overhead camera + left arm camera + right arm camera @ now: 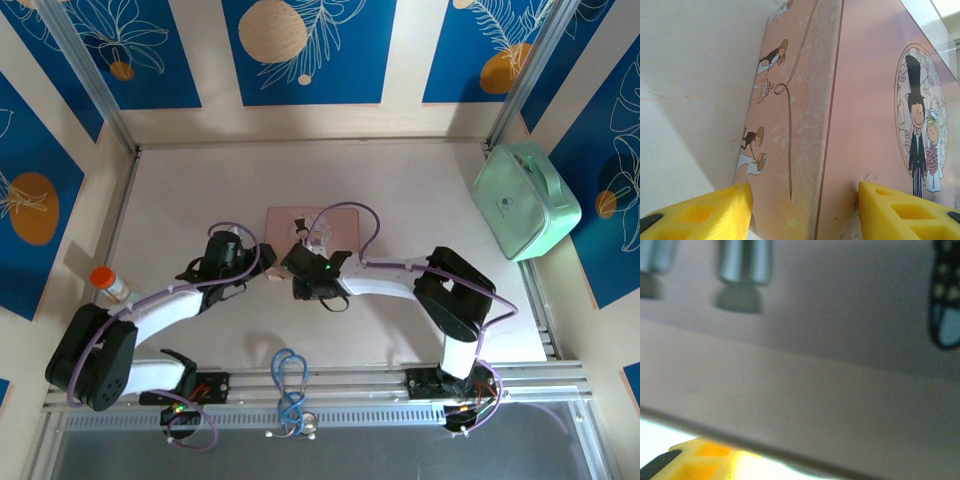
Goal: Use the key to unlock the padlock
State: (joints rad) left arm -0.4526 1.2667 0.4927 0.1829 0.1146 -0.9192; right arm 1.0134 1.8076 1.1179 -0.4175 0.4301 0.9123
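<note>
A pink tin (325, 225) with cartoon wedding figures lies flat at the table's centre. My left gripper (255, 268) is at its near-left corner. In the left wrist view the yellow fingers (695, 210) stand wide apart, one beside the tin's side wall (790, 125) and the other on the lid: open, straddling the edge. My right gripper (303, 258) is pressed against the tin's front edge. The right wrist view is blurred, with one yellow finger (700, 460) under the tin's edge and printed cartoon legs (742, 262) at the top. I cannot make out the padlock or the key.
A mint-green case (525, 200) leans against the right wall. An orange-capped bottle (108, 283) stands at the left edge. A blue looped cable (290, 385) hangs over the front rail between the arm bases. Bare table stretches behind the tin.
</note>
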